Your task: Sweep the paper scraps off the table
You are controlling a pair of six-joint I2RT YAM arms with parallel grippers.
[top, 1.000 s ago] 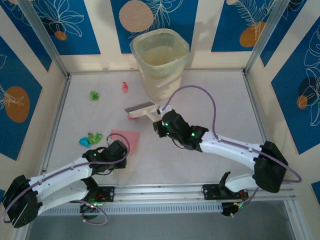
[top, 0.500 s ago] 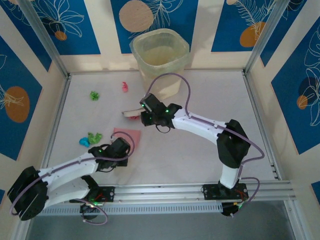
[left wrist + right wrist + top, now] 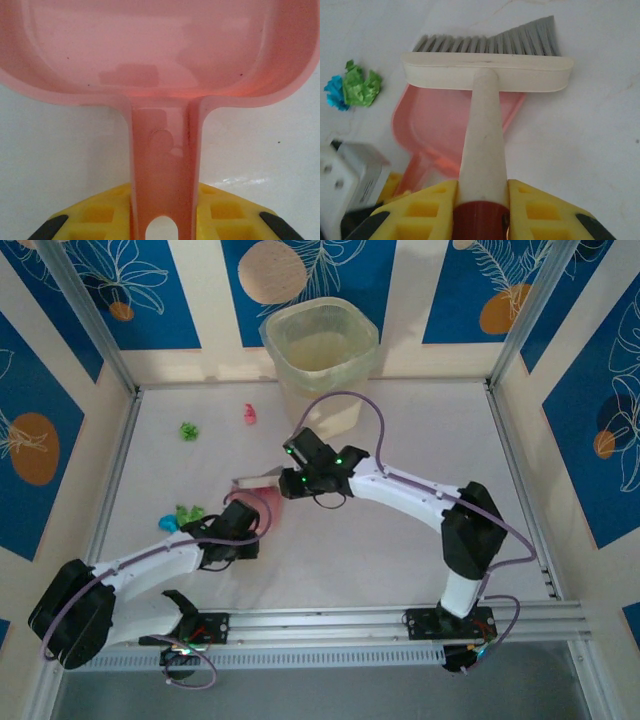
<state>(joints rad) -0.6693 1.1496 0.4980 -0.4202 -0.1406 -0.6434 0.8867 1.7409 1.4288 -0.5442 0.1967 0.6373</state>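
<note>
Scene: seen from above, a large white-grey matte table (image 3: 450, 440) edged with aluminium rails, with two white robot arms reaching in from its near edge.
Left gripper: the left gripper (image 3: 164, 222) has its yellow fingers drawn in narrowly on the handle of a flat pink plastic dustpan (image 3: 150, 45). The pan lies on the table left of centre, its mouth facing away from the arm.
Right gripper: the right gripper (image 3: 482, 212) is clamped on the cream handle of a small hand brush with grey bristles (image 3: 485, 72). The brush head sits at the pan's open edge, and I cannot tell whether the bristles touch the table.
Paper scraps: four tiny crumpled wads lie loose on the table. A green one (image 3: 362, 85) and a cyan one (image 3: 336, 92) touch each other near the pan's left side. A bright green one (image 3: 188, 430) and a pinkish-red one (image 3: 250, 414) lie towards the far left, well apart from both tools.
Dustpan contents: no scraps visible inside.
Bin: a tall translucent cream plastic bin (image 3: 320, 350) stands at the far edge.
Done so far: both tools are in hand and brought together.
Left to do: judged early in the task, since every visible scrap has yet to be swept into the pan.
</note>
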